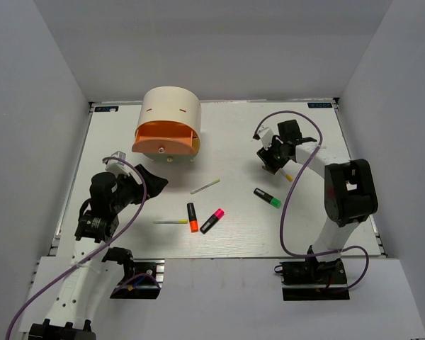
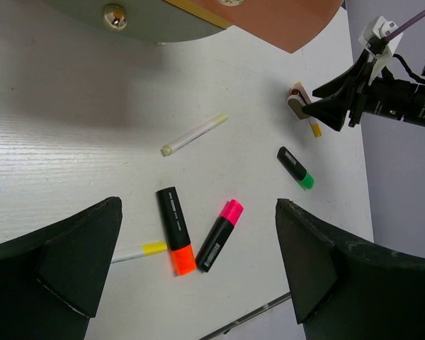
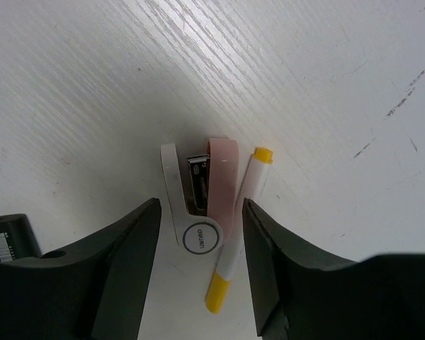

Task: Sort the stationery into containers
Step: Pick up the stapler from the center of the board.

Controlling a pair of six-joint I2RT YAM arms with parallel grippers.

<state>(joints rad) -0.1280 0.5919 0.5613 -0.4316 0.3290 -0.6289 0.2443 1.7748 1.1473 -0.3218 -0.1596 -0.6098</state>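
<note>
My right gripper (image 3: 200,205) is open and low over the table. Its fingers (image 3: 120,269) stand either side of a pink-white stapler (image 3: 205,198) and a white pen with yellow ends (image 3: 239,227), with gaps showing. From above this gripper (image 1: 273,159) is at the right. My left gripper (image 2: 198,205) hangs wide open and empty above an orange-capped marker (image 2: 176,230) and a pink-capped marker (image 2: 219,234). A green-capped marker (image 1: 268,197) and two thin pens (image 1: 205,186) (image 1: 170,222) lie loose. The cream cabinet (image 1: 171,110) has its orange drawer (image 1: 163,144) pulled out.
The cabinet stands at the back left of the white table (image 1: 319,234). Grey walls close in both sides. My right arm's purple cable (image 1: 287,212) loops down over the table's right part. The drawer's round knob (image 2: 114,13) shows at the top of the left wrist view.
</note>
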